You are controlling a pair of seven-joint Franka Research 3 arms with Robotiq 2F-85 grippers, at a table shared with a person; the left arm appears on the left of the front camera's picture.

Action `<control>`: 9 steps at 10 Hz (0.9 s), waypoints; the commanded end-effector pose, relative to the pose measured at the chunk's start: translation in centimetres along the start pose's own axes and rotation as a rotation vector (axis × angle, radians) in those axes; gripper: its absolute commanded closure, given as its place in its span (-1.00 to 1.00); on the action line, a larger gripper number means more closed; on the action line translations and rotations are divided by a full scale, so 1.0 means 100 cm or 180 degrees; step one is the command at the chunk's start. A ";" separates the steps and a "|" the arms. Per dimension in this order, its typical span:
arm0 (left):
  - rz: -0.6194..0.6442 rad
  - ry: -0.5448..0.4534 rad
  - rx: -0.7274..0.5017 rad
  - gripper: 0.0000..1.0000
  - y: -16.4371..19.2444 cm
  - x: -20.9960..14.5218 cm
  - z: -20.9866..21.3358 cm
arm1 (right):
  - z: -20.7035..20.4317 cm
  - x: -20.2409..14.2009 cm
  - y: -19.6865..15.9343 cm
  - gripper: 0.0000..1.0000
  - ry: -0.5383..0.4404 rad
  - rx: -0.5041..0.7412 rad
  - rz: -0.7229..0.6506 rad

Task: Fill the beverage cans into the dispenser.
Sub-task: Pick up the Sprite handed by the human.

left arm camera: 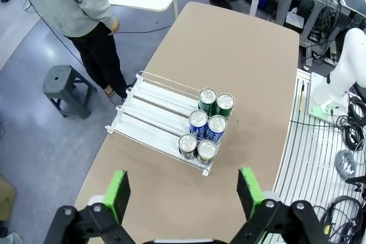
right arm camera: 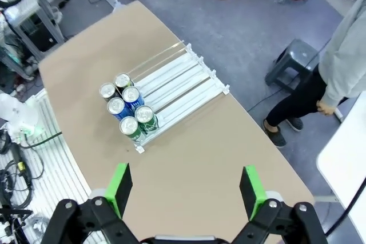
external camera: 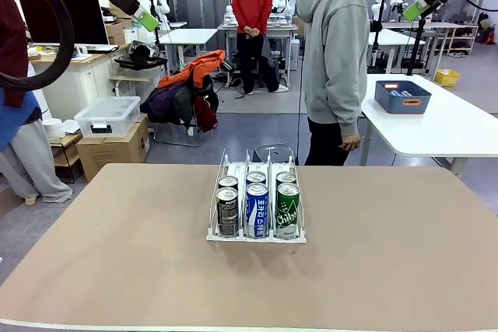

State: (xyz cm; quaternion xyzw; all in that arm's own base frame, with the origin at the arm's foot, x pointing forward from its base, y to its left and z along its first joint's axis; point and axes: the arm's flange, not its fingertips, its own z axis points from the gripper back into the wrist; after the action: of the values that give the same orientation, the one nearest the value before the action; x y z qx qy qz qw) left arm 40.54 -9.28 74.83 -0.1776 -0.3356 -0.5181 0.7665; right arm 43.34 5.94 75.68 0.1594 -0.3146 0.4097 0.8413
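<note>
Clear plastic three-lane dispenser (external camera: 257, 237) sits mid tan desk (external camera: 117, 254); six slim aluminium beverage cans (external camera: 257, 209) fill its robot-side end. Left end effector (left arm camera: 183, 190) and right end effector (right arm camera: 186, 184) spread wide, empty, high above dispenser.

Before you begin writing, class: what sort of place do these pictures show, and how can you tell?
Likely a robotics lab: a white robot arm mounted beside the brown table, loose cables on the floor, and a desk monitor.
</note>
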 end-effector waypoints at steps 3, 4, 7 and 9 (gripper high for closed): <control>-0.0158 0.0105 0.0315 -1.00 -0.004 0.015 -0.003 | 0.014 -0.008 0.017 -1.00 0.0089 -0.0102 -0.0006; -0.0003 -0.0024 0.0039 -1.00 -0.005 0.011 0.003 | 0.011 0.002 0.011 -1.00 0.0086 -0.0151 0.0029; -0.0003 -0.0024 0.0039 -1.00 -0.005 0.011 0.003 | 0.011 0.002 0.011 -1.00 0.0086 -0.0151 0.0029; -0.0003 -0.0024 0.0039 -1.00 -0.005 0.011 0.003 | 0.011 0.002 0.011 -1.00 0.0086 -0.0151 0.0029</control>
State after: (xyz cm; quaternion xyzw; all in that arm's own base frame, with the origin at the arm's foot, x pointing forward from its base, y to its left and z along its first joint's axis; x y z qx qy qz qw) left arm 40.47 -10.06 75.87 -0.1611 -0.3444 -0.5171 0.7668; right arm 42.08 6.17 76.60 0.1323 -0.3123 0.4081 0.8476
